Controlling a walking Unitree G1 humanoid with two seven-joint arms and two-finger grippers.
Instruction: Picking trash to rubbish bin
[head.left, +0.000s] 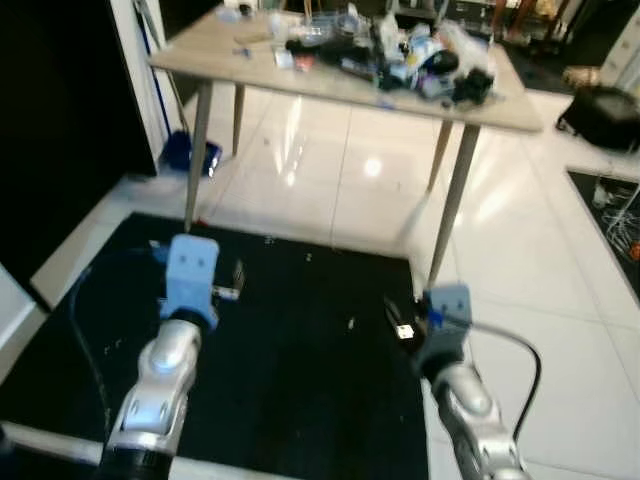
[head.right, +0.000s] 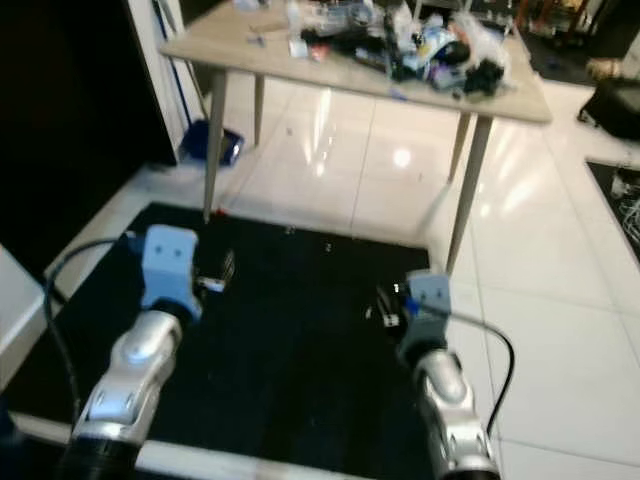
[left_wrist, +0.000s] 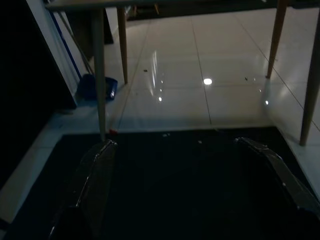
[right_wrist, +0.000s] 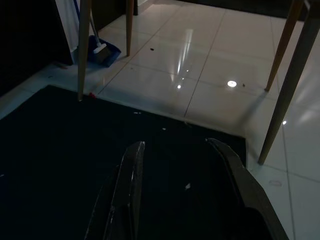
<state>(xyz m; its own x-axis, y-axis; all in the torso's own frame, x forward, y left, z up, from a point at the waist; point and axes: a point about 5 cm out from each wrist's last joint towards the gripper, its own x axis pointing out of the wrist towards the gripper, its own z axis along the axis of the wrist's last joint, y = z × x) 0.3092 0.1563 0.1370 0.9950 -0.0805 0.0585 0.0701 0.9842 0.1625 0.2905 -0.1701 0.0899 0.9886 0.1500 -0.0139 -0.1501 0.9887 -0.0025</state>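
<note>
Small pale scraps (right_wrist: 187, 186) lie scattered on a black floor mat (head.left: 310, 380), one of them between the two arms (head.left: 350, 322). A tiny red bit (left_wrist: 113, 131) sits at the foot of the table's near left leg. My left gripper (left_wrist: 185, 175) hovers low over the left part of the mat, open, with nothing between its fingers (left_wrist: 95, 185). My right gripper (right_wrist: 182, 175) hangs over the mat's right side near its edge, also open and empty. Both arms reach forward, left gripper (head.left: 238, 274) and right gripper (head.left: 400, 320).
A wooden table (head.left: 520, 110) piled with clutter (head.left: 400, 50) stands ahead on glossy white tiles; its legs (head.left: 452, 200) border the mat's far edge. A blue dustpan (head.left: 190, 152) leans by the dark wall at left. A black bag (head.left: 605, 115) sits far right.
</note>
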